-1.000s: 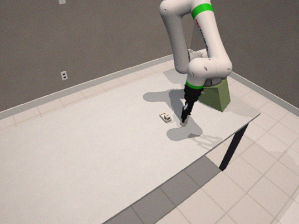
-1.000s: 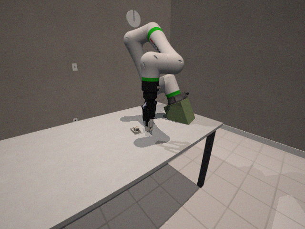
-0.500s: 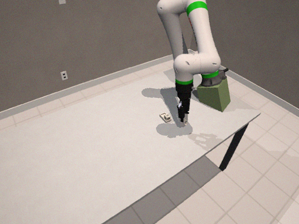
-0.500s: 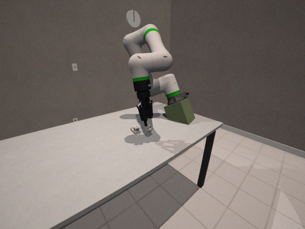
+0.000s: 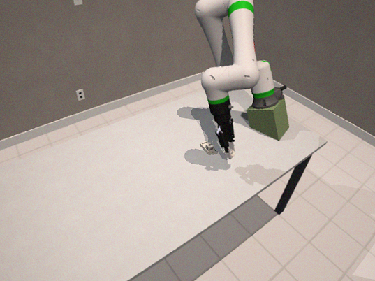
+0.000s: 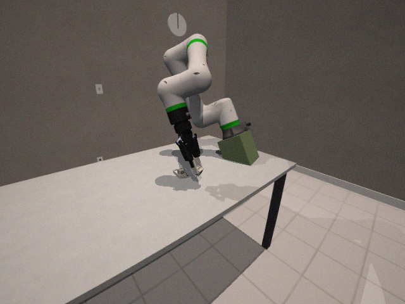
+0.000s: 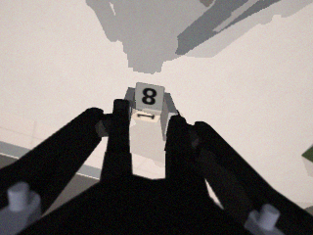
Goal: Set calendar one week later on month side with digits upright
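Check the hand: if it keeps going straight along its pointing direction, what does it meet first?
The hand is shut on a cube showing an 8. It points steeply down, so the cube would likely meet the table first, right beside the tray. How far above the table it hangs is unclear.

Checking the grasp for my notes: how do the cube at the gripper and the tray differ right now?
The cube is clamped in the gripper; the tray lies free on the table. The cube shows an 8 in the wrist view; the tray is outside that view. Both are pale.
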Controlling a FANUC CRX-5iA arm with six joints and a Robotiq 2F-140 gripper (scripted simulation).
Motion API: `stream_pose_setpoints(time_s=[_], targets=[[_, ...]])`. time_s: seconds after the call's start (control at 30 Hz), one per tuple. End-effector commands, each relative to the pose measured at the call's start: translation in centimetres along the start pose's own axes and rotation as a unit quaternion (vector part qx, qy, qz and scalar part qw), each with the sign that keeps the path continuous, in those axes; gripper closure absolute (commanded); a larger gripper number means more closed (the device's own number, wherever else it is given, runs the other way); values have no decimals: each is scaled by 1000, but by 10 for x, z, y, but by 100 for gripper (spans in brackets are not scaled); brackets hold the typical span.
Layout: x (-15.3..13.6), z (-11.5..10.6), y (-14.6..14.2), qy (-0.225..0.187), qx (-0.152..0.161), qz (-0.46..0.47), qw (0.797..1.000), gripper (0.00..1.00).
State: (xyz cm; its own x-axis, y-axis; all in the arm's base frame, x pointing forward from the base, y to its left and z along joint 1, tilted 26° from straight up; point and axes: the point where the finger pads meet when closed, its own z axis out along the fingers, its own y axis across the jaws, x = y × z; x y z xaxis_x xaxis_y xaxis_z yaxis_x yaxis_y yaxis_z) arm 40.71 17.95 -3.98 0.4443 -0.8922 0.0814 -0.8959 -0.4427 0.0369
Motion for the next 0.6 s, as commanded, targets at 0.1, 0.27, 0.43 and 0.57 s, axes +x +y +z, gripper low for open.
stream_pose_setpoints(time_s=[0.1, 0.27, 0.43, 0.57], targets=[[4, -1, -2, -79, 2, -4, 997, 83], [5, -1, -2, -86, -1, -3, 996, 83], [8, 2, 2, -152, -8, -2, 988, 83], [7, 0, -2, -205, 0, -4, 979, 83]])
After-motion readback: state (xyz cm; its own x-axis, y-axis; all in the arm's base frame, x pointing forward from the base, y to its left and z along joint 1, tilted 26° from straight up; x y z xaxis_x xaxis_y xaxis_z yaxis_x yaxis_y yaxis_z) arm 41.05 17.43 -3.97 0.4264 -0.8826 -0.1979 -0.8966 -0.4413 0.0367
